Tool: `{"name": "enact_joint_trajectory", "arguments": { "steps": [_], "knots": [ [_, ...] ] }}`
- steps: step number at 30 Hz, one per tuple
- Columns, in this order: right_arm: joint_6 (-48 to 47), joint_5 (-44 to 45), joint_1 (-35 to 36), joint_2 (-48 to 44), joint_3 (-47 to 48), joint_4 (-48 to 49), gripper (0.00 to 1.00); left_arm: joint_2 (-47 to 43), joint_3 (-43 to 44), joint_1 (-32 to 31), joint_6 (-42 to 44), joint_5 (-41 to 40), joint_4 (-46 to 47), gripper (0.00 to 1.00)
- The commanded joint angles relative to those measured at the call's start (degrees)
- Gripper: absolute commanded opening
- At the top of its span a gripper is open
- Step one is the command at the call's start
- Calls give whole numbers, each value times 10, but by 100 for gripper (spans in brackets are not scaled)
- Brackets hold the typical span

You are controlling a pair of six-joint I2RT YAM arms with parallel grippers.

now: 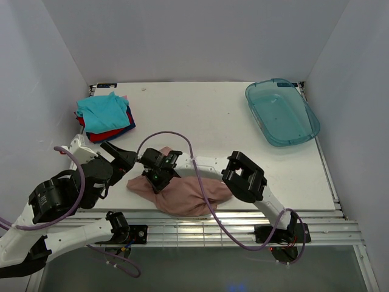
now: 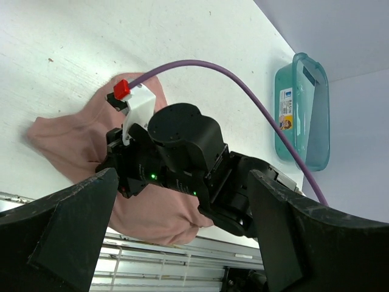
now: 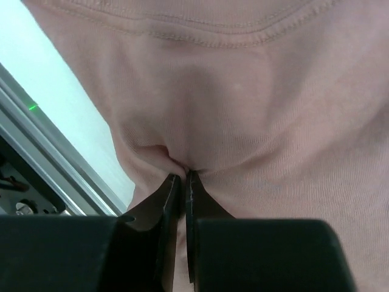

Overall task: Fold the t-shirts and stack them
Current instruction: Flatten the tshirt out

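While clamped on a pucker of dusty-pink t-shirt (image 3: 255, 91) right at its tips, holds the right pincer (image 3: 182, 176) low, seemingly to drag cloth flat, with left pincer (image 2: 181, 182) spread apart, empty, just beside.

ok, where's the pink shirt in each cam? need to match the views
Top external: pink shirt bunched low centre-left, under the right gripper.
Left wrist: pink shirt at left-centre, partly hidden by the right arm.
Right wrist: pink shirt fills most of the frame, with a fold pinched in the right gripper.
Shared landmark: metal rail just below the shirt; bottom in left wrist, lower left in right wrist.
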Motion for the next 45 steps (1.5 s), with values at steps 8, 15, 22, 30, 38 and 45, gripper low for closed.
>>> {"name": "enact_joint_trajectory", "arguments": {
  "steps": [8,15,22,30,38,45],
  "knots": [
    [-12,192,-54,-165,-67,-161,8,9,-14,3,9,15,15,98],
    [-2,254,-57,-291,89,-274,12,4,-48,3,6,23,49,98],
    [3,284,-65,-344,212,-327,20,16,-63,3,-2,21,67,98],
    [62,336,-138,-491,-132,-263,21,19,-77,3,14,23,105,98],
    [65,221,-183,-572,-363,-114,25,53,-76,3,28,30,106,98],
    [-21,64,-126,-452,-276,1,57,76,-23,3,27,-11,92,98]
  ]
}}
